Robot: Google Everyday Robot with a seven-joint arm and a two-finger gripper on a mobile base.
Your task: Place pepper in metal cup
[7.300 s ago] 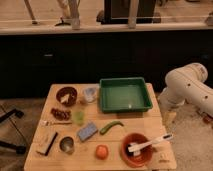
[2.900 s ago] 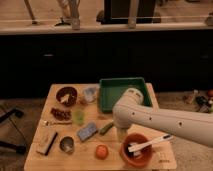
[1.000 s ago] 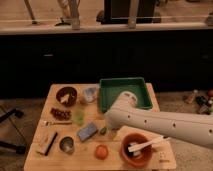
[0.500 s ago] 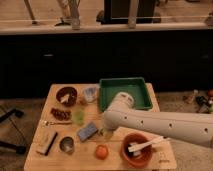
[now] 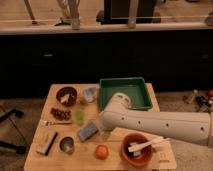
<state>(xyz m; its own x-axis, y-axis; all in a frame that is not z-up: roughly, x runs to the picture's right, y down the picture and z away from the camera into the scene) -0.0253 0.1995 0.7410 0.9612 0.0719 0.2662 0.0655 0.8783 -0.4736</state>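
Note:
The white arm reaches in from the right across the wooden table [image 5: 45, 135]. Its gripper [image 5: 105, 128] points down at the table's middle, just right of the blue sponge [image 5: 87, 131]. The arm's end covers the spot below it, so the pepper is hidden. The metal cup [image 5: 66, 145] stands upright near the front left, left of the gripper and apart from it, with a dark inside.
A green tray [image 5: 125, 93] sits at the back right. A terracotta bowl [image 5: 136, 150] with a white utensil stands front right, an orange fruit [image 5: 101, 151] beside it. A pale green cup [image 5: 79, 116], a brown bowl [image 5: 66, 95] and a clear cup [image 5: 90, 93] stand on the left.
The arm has swung in from the right over the table's middle and edged a little further left toward the sponge. It now covers the pepper. The other things have not moved.

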